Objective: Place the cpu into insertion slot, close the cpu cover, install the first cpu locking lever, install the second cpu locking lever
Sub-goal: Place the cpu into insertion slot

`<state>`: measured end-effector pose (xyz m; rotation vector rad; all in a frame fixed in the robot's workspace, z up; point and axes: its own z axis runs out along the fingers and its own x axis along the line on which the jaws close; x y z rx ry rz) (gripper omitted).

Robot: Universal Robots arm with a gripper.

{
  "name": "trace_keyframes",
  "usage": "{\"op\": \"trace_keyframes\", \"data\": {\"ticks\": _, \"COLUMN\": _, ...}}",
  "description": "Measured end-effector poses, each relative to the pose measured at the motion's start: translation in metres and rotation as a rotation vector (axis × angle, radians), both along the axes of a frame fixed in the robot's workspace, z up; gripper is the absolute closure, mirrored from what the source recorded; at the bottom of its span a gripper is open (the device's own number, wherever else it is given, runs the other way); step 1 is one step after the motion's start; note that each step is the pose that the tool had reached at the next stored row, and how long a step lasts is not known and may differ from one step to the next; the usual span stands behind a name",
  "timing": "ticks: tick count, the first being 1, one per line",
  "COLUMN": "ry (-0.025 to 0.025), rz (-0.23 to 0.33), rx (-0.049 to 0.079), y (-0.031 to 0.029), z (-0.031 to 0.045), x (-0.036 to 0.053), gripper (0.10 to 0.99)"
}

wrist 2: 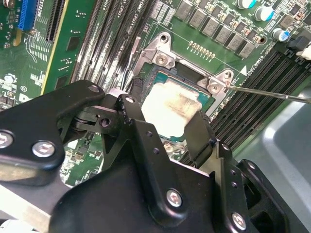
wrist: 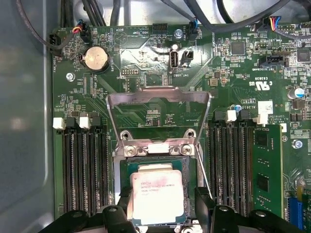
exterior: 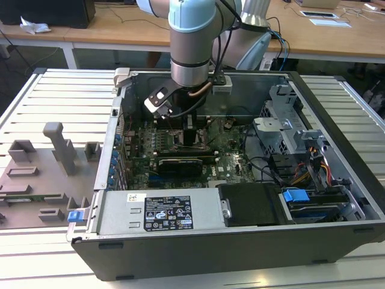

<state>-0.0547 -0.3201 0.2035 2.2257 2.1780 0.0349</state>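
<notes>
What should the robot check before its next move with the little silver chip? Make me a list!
1. Chip sits between the jaws, one on each side: ok.
2. Cover is flipped up, off the socket: ok.
3. Chip is over the socket, not beside it: ok.
4. Thin lever sticks out sideways, away from the chip: ok.
5. Chip lies flat and all the way down in the socket: cannot tell.
</notes>
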Motion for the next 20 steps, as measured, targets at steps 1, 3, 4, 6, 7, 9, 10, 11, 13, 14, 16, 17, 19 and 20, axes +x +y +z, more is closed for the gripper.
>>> {"op": "trace_keyframes", "data": {"ticks": 1, "ry": 0.0011, "rz": 0.000, "rx": 0.000, "y": 0.0000, "z": 0.0000, "x": 0.0004, "gripper": 0.475}}
{"op": "trace_keyframes", "data": {"ticks": 3, "ry": 0.0031, "rz": 0.000, "rx": 0.000, "y": 0.0000, "z": 0.0000, "x": 0.0013, "gripper": 0.475}}
{"op": "trace_keyframes", "data": {"ticks": 4, "ry": 0.0034, "rz": 0.000, "rx": 0.000, "y": 0.0000, "z": -0.0001, "x": 0.0014, "gripper": 0.475}}
{"op": "trace_keyframes", "data": {"ticks": 6, "ry": 0.0040, "rz": 0.000, "rx": 0.000, "y": -0.0002, "z": -0.0002, "x": 0.0019, "gripper": 0.475}}
{"op": "trace_keyframes", "data": {"ticks": 7, "ry": 0.0043, "rz": 0.000, "rx": 0.000, "y": -0.0003, "z": -0.0002, "x": 0.0021, "gripper": 0.475}}
{"op": "trace_keyframes", "data": {"ticks": 9, "ry": 0.0051, "rz": 0.000, "rx": 0.000, "y": -0.0006, "z": -0.0002, "x": 0.0024, "gripper": 0.475}}
{"op": "trace_keyframes", "data": {"ticks": 10, "ry": 0.0054, "rz": 0.000, "rx": 0.000, "y": -0.0007, "z": -0.0002, "x": 0.0025, "gripper": 0.475}}
{"op": "trace_keyframes", "data": {"ticks": 11, "ry": 0.0055, "rz": 0.000, "rx": 0.000, "y": -0.0007, "z": -0.0002, "x": 0.0025, "gripper": 0.475}}
{"op": "trace_keyframes", "data": {"ticks": 13, "ry": 0.0056, "rz": 0.000, "rx": 0.002, "y": -0.0008, "z": -0.0001, "x": 0.0026, "gripper": 0.475}}
{"op": "trace_keyframes", "data": {"ticks": 14, "ry": 0.0055, "rz": 0.000, "rx": 0.002, "y": -0.0008, "z": -0.0001, "x": 0.0026, "gripper": 0.475}}
{"op": "trace_keyframes", "data": {"ticks": 16, "ry": 0.0054, "rz": 0.000, "rx": 0.003, "y": -0.0008, "z": -0.0001, "x": 0.0026, "gripper": 0.475}}
{"op": "trace_keyframes", "data": {"ticks": 17, "ry": 0.0054, "rz": 0.000, "rx": 0.003, "y": -0.0009, "z": 0.0017, "x": 0.0025, "gripper": 0.475}}
{"op": "trace_keyframes", "data": {"ticks": 19, "ry": 0.0051, "rz": 0.000, "rx": 0.003, "y": -0.0008, "z": 0.0101, "x": 0.0025, "gripper": 0.475}}
{"op": "trace_keyframes", "data": {"ticks": 20, "ry": 0.0051, "rz": 0.000, "rx": 0.003, "y": -0.0007, "z": 0.0155, "x": 0.0026, "gripper": 0.475}}
